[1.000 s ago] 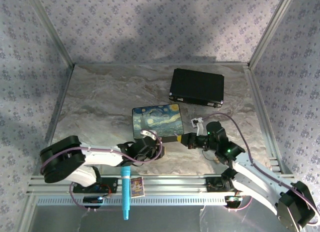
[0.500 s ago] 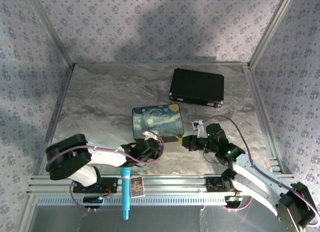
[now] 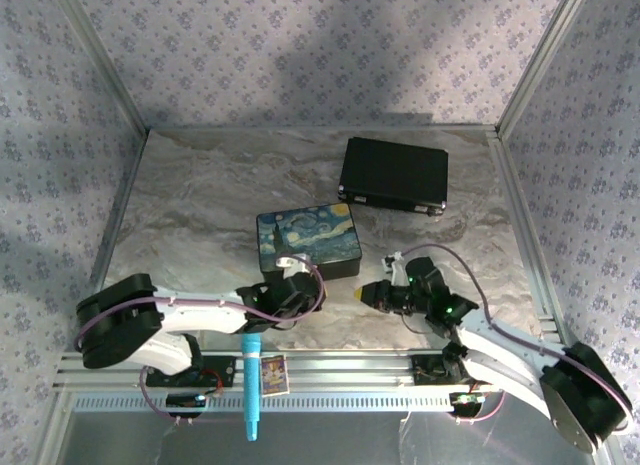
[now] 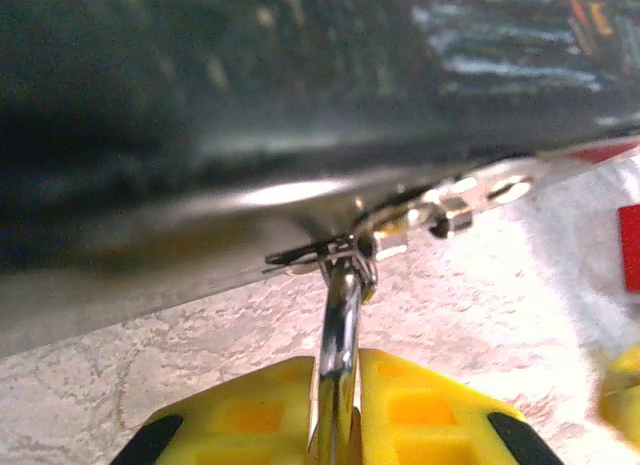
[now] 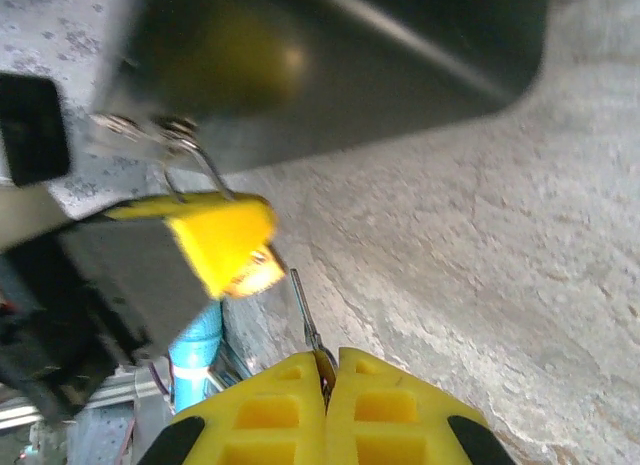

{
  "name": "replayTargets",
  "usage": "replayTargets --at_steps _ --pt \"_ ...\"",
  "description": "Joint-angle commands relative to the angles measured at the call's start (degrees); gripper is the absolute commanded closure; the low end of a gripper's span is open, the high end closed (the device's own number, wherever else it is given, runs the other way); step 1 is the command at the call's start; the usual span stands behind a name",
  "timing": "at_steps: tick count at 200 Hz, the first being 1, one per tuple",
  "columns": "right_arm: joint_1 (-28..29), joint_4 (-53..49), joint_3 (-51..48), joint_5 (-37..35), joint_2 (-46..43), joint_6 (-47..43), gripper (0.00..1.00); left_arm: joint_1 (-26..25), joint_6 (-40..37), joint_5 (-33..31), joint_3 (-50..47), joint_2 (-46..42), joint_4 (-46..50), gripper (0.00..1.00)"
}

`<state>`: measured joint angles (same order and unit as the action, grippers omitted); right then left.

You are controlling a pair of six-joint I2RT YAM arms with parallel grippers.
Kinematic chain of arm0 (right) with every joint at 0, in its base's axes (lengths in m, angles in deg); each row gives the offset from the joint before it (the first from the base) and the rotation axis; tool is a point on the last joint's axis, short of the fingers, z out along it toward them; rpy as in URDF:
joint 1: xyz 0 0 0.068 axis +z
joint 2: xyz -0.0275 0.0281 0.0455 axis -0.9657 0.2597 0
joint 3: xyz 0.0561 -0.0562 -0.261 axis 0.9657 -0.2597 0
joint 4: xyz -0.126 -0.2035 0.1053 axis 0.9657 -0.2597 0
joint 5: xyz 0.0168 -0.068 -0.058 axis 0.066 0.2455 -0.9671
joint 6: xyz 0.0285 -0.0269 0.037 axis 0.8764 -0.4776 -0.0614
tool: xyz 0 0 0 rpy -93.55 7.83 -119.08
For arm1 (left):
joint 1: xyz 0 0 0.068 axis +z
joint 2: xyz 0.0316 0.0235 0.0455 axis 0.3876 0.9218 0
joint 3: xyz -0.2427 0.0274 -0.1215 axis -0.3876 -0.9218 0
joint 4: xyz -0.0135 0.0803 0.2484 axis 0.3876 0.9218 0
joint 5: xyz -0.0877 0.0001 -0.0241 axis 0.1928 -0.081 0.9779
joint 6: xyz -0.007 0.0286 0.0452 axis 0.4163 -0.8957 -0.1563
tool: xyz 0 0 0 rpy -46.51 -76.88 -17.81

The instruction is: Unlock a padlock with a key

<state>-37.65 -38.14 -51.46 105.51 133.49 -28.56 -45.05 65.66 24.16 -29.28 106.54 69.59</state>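
The right gripper was pinched shut on the key, whose blade pointed out toward the padlock, near it but not touching. The left gripper was clamped on that padlock, its shackle hooked through the hasp of the box. The keyhole was too blurred to make out. Likely risks: the thin key, held only at its end, could twist in the pinch if its tip missed the slot. A hard push could swing the padlock or drag the box.
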Motion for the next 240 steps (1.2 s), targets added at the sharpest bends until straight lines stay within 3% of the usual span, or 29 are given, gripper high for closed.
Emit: replayTargets --at_steps 1,35,75,112,169,240 --pt "2.54 7.64 -0.42 1.42 5.35 4.12 1.00 1.32 2.72 -2.84 2.69 -1.42 -0.97 0.95" --pt "6.01 16.23 1.80 1.68 16.15 5.79 1.00 3.89 6.87 -0.35 0.89 0.34 -3.33 0.96" --pt "8.01 30.35 2.82 3.83 26.46 10.05 1.00 4.04 12.94 -1.98 -3.28 -0.76 -9.56 0.99" --pt "6.15 44.70 2.45 6.78 33.48 15.91 1.00 4.53 16.62 -2.25 -4.74 -3.46 -10.24 1.00" --pt "6.56 47.21 4.07 8.59 36.88 18.08 1.00 5.35 26.79 -2.51 -7.53 -6.70 -12.82 1.00" --pt "6.99 52.06 4.08 10.22 41.07 21.13 1.00 5.98 35.55 -1.23 -10.42 -4.39 -20.19 1.00"
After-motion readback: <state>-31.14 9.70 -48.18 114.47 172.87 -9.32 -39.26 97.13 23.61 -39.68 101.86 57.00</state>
